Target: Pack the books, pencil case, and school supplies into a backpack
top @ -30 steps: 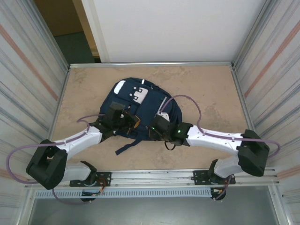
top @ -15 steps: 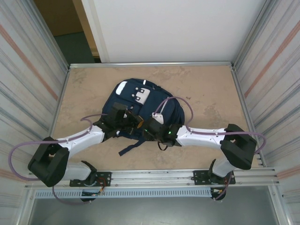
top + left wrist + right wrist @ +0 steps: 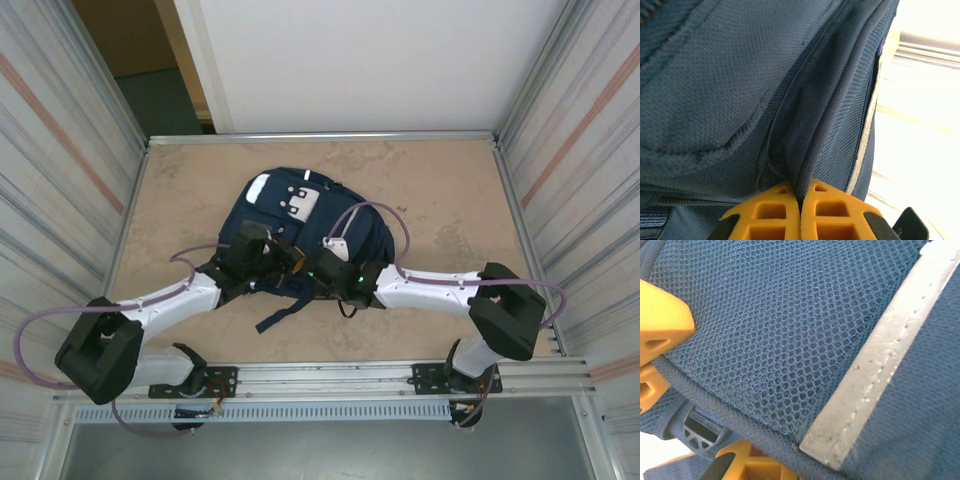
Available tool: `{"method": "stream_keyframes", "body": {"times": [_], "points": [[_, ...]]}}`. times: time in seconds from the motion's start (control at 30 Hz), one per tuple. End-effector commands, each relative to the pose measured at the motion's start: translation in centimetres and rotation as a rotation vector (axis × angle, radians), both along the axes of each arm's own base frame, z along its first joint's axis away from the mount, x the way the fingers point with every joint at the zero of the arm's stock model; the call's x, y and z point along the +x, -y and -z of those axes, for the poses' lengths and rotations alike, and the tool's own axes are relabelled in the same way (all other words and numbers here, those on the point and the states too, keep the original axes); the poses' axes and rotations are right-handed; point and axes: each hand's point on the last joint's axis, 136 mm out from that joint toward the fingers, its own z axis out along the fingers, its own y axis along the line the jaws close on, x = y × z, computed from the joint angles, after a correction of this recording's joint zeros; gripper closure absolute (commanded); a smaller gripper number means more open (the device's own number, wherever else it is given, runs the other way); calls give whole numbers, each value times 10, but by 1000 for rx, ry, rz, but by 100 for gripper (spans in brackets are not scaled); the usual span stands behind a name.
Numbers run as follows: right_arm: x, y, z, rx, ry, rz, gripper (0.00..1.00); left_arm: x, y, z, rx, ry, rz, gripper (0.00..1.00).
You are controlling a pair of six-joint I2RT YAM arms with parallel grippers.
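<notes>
well, the left pincer (image 3: 800, 202) is shut tight on a fold of the blue backpack (image 3: 730, 75), and the cloth comes up from between its orange tips. the right pincer (image 3: 325, 273) is shut too, just beside the left one, with the backpack's netted cloth pressed against it. i cannot tell if it holds any.

One backpack (image 3: 300, 212), one left gripper (image 3: 801, 201), one right gripper (image 3: 702, 390), one table (image 3: 450, 200).
</notes>
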Motion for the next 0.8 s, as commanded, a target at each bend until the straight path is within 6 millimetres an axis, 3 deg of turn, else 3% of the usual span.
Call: {"method": "stream_keyframes", "body": {"times": [0.0, 0.17, 0.4, 0.67, 0.77], "points": [[8, 25, -16, -82, 71, -18, 100, -8, -6, -6, -5, 23, 42, 100], [-1, 43, -11, -82, 41, -163, 100, -2, -26, 5, 19, 1, -22, 100], [11, 71, -12, -79, 19, -275, 100, 6, -32, 9, 19, 11, -21, 100], [17, 83, -6, -66, 0, -260, 100, 12, -60, 26, 69, -48, -8, 100], [15, 77, -1, -69, 4, -304, 100, 18, -66, 32, 83, -50, -22, 100]]}}
